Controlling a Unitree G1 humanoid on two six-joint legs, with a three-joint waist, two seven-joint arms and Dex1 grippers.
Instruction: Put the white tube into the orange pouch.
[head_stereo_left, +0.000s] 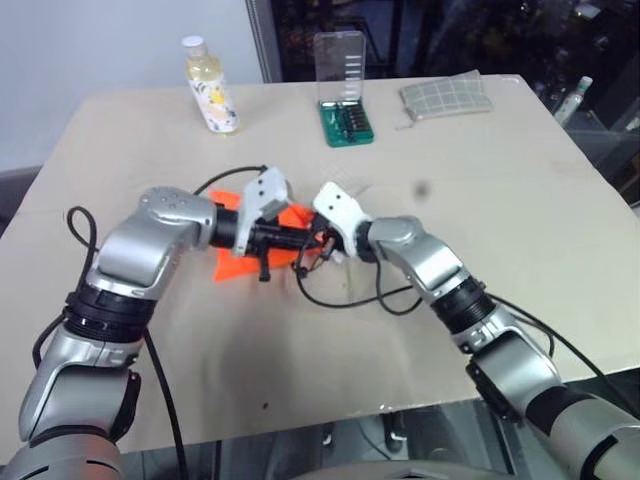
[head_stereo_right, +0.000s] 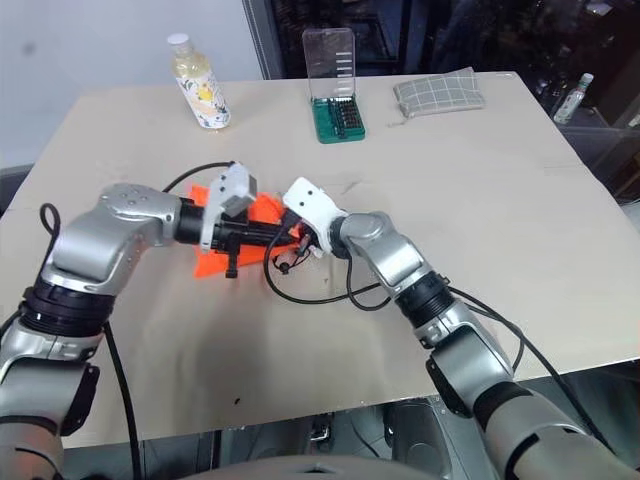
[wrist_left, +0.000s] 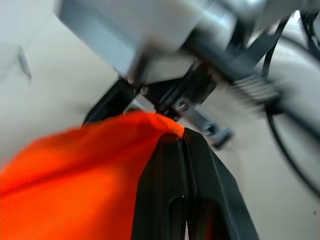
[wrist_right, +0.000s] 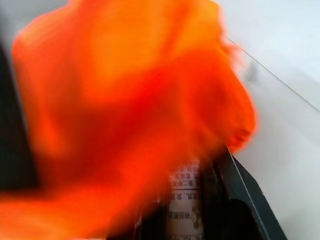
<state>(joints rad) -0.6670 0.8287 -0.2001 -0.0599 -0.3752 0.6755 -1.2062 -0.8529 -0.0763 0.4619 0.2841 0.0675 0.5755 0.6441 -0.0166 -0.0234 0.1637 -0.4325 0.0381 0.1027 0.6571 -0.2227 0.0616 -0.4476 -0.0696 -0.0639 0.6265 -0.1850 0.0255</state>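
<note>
Left gripper clamps the orange pouch rim; right gripper, jaws holding the white tube, points it toward ten o'clock, into the mouth.

Beige tabletop seen across most of frame. Yellowish bottle stood upright at upper left. Green bit case, clear lid raised, placed at upper centre. Grey-green checked pouch laid flat at upper right. Orange pouch located left of centre; contact with tabletop not discernible.
</note>
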